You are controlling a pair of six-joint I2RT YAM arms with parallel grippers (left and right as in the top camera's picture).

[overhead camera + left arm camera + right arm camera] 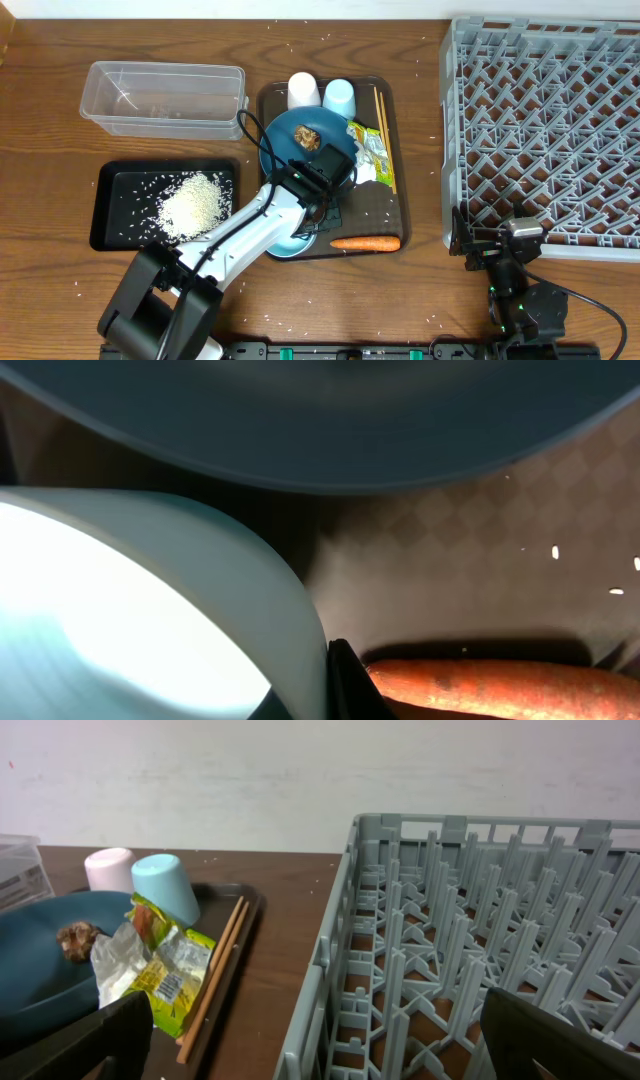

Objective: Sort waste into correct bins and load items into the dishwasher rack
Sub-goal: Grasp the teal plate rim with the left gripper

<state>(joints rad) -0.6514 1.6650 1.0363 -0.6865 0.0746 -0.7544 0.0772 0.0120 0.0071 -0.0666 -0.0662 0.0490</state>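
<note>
Light-blue bowl (290,243) sits between plate (290,135) and carrot (365,242), left end effector (318,218) pinched on its rim, right end effector (320,1045) wide; I'd lift it level, clear of the plate, toward the rack (545,120).

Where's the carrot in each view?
Overhead: carrot lower centre, on the tray's front edge.
Left wrist: bottom right.
Right wrist: not in it.
Shared landmark: blue plate, top of left wrist, far left of right wrist.
</note>
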